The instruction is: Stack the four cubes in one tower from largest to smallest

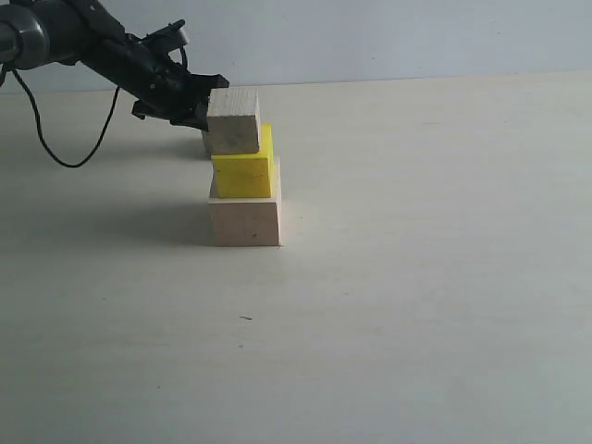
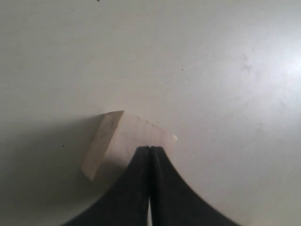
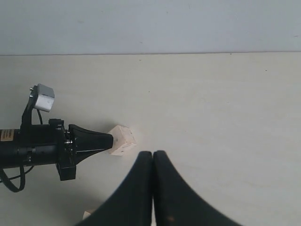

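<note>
The largest pale wood cube [image 1: 245, 220] rests on the table with the bright yellow cube [image 1: 243, 169] on top of it. Behind this stack a smaller pale wood cube [image 1: 233, 118] [image 2: 127, 141] [image 3: 122, 140] sits on the table. My left gripper [image 1: 209, 104] [image 2: 150, 149] [image 3: 111, 139] is shut, empty, with its tips against that cube's side. My right gripper [image 3: 153, 153] is shut with nothing in it, apart from the cubes, and is out of the exterior view. A corner of a pale wood piece [image 3: 87, 215] shows at the edge of the right wrist view; it is the cube on top of the yellow one.
The left arm [image 1: 102, 46] reaches in from the back left with a black cable [image 1: 55, 148] hanging below it. The pale tabletop [image 1: 416, 277] runs to a light wall [image 1: 370, 37] at the back.
</note>
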{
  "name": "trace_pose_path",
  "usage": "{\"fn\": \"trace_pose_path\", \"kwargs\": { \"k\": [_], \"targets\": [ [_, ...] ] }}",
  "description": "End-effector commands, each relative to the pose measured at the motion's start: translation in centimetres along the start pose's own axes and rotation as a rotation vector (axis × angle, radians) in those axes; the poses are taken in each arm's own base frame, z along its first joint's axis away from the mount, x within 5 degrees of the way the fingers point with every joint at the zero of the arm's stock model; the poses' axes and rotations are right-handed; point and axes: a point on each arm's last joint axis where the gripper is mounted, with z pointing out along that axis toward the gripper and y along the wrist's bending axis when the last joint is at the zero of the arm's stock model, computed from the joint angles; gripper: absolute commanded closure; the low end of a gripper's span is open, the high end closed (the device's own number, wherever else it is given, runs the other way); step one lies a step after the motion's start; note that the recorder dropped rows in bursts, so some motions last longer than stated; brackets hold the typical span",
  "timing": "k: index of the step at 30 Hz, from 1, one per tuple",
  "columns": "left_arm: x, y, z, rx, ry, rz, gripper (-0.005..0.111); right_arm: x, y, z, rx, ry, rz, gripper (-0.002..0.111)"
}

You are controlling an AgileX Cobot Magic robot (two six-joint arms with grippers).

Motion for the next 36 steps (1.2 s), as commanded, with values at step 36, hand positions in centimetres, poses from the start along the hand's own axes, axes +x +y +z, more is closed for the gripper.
{"fn": "trace_pose_path", "kwargs": {
  "k": [36],
  "targets": [
    [-0.8, 0.2, -6.1, -0.133, 0.060, 0.109, 0.104, -0.2, 0.5, -0.9, -0.021, -0.020, -0.019, 0.108]
  ]
}}
